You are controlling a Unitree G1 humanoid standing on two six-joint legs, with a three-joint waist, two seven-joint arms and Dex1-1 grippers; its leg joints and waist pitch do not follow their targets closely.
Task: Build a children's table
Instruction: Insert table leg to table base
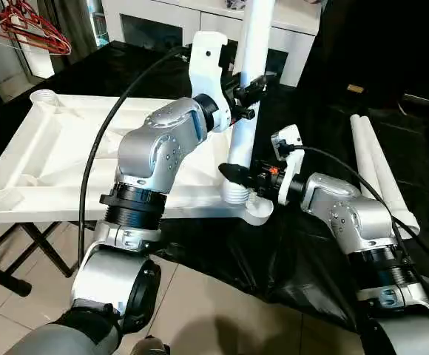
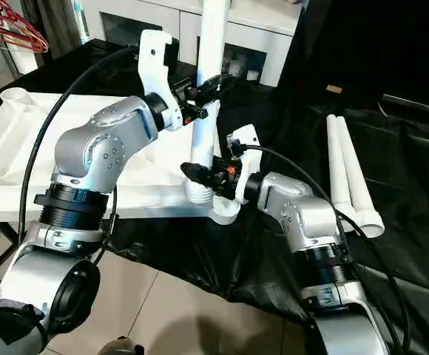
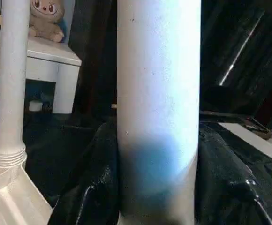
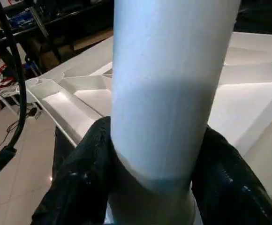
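At far left, red wire hangers (image 1: 29,29) hang near the corner of the room. The white table top (image 1: 59,159) lies underside up, ribs and round corner sockets exposed, resting partly on a black folding stand (image 1: 22,251) and partly on the black sheet (image 1: 274,251) that covers the work surface. My left gripper (image 1: 248,92) reaches across the top and holds the upright leg (image 1: 245,96) at mid-height; in the left wrist view both black fingers (image 3: 86,187) sit against opposite sides of the tube. The leg stands vertical with its threaded lower end out of the near corner socket (image 1: 248,207) of the top. In the left wrist view a second leg (image 3: 11,84) stands upright in another socket. My right gripper (image 1: 238,174) grasps the same leg just above the socket; in the right wrist view its fingers (image 4: 79,173) wrap the tube on both sides, touching it. To the right, two spare legs (image 1: 381,166) lie side by side on the black sheet, well apart from the top. Behind the work stands a white cabinet (image 1: 170,22); a plush toy (image 3: 44,21) sits on a white shelf. No readable brand, label or writing is visible on any part.
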